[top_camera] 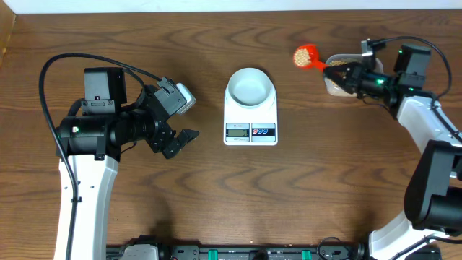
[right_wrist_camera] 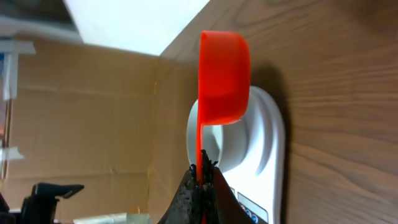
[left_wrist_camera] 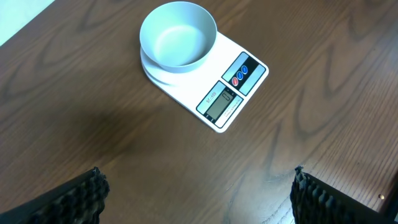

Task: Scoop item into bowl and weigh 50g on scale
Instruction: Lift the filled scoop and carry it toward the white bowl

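The pale blue-white bowl point(top_camera: 250, 86) stands on the white scale point(top_camera: 250, 131) at the table's middle; in the left wrist view the bowl point(left_wrist_camera: 178, 36) looks empty and the scale point(left_wrist_camera: 231, 93) shows its display. My right gripper point(top_camera: 341, 72) is shut on the handle of an orange scoop point(top_camera: 305, 55) filled with tan beans, held right of the bowl, beside the clear tub point(top_camera: 339, 85). In the right wrist view the scoop point(right_wrist_camera: 222, 78) is seen from below, with the bowl point(right_wrist_camera: 221, 146) beyond it. My left gripper point(top_camera: 182, 117) is open and empty, left of the scale.
The clear plastic tub sits at the far right under my right arm. The table's far edge runs just behind the scoop.
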